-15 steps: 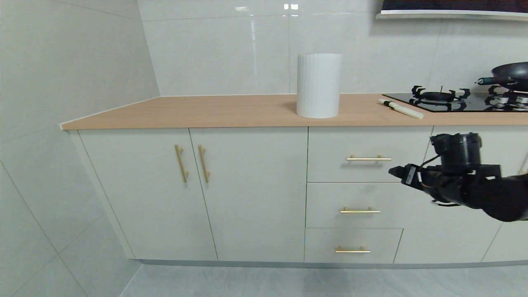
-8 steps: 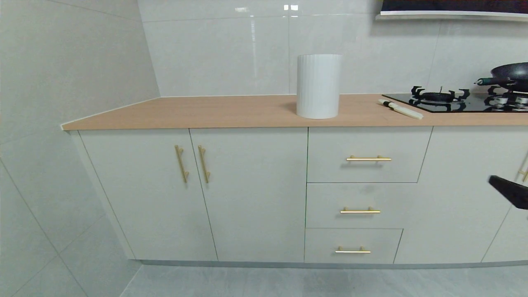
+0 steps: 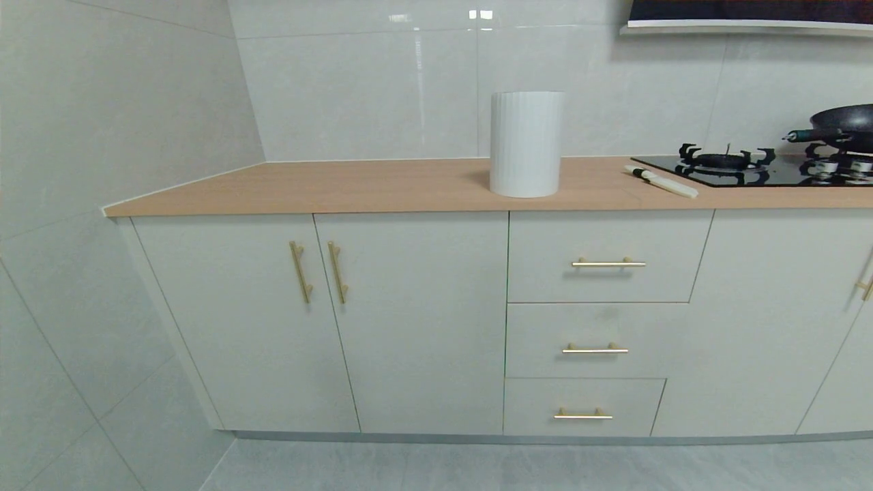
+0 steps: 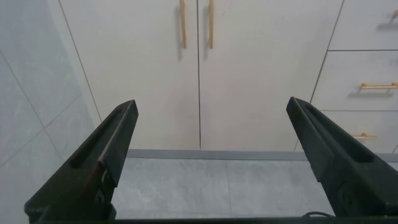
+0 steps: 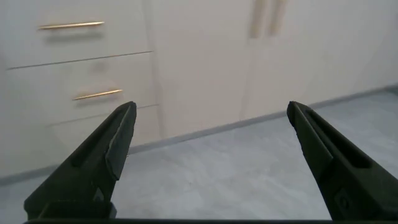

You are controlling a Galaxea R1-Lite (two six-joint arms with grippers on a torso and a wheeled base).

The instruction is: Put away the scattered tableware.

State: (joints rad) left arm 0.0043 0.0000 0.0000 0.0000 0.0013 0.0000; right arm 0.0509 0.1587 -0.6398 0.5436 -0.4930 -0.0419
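A tall white ribbed holder (image 3: 526, 144) stands on the wooden counter (image 3: 382, 184). To its right a knife with a pale blade and dark handle (image 3: 662, 181) lies flat near the stove. My left gripper (image 4: 211, 158) is open and empty, held low before the double cabinet doors (image 4: 197, 68) and the floor. My right gripper (image 5: 208, 155) is also open and empty, low in front of the drawers (image 5: 78, 62) and the grey floor.
A black gas stove (image 3: 757, 167) with a dark pan (image 3: 842, 126) sits at the counter's right end. Below are cabinet doors with gold handles (image 3: 317, 271) and three drawers (image 3: 603, 262). A tiled wall closes the left side; grey floor (image 3: 477, 467) lies in front.
My right arm, raised in front of the drawers a second ago, has moved to the right out of the head view. The counter items have not moved.
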